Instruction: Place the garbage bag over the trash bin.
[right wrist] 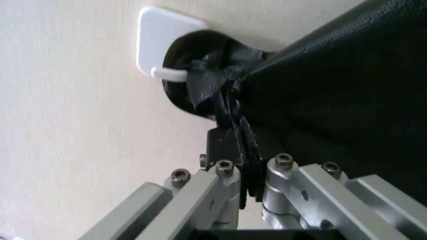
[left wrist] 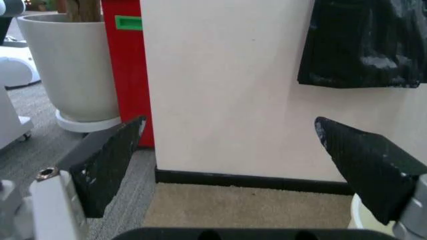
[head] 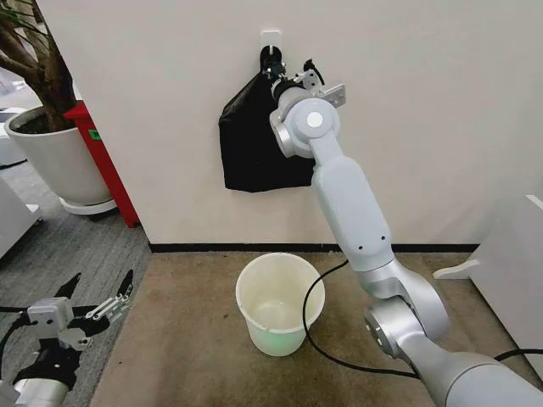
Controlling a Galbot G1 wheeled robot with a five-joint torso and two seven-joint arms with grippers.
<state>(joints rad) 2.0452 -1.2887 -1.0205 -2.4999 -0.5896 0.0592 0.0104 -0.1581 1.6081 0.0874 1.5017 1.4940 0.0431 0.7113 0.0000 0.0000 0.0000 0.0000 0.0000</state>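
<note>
The cream-white trash bin (head: 293,332) stands upright and empty on the brown mat below the wall. A flat black bundle (head: 250,144) (left wrist: 363,45) (right wrist: 347,85) hangs by its loop from a white wall hook (head: 271,38) (right wrist: 160,45). My right gripper (head: 276,72) (right wrist: 239,150) is raised to the bundle's top, shut on a fold of black film just under the loop. I cannot tell a single garbage bag apart from the bundle. My left gripper (head: 97,297) (left wrist: 229,121) hangs low, left of the bin, open with nothing in it.
A large white plant pot (head: 55,157) and a red cabinet (head: 106,161) stand left of the wall. White furniture (head: 509,254) borders the mat on the right. A black cable (head: 316,339) loops on the floor beside the bin.
</note>
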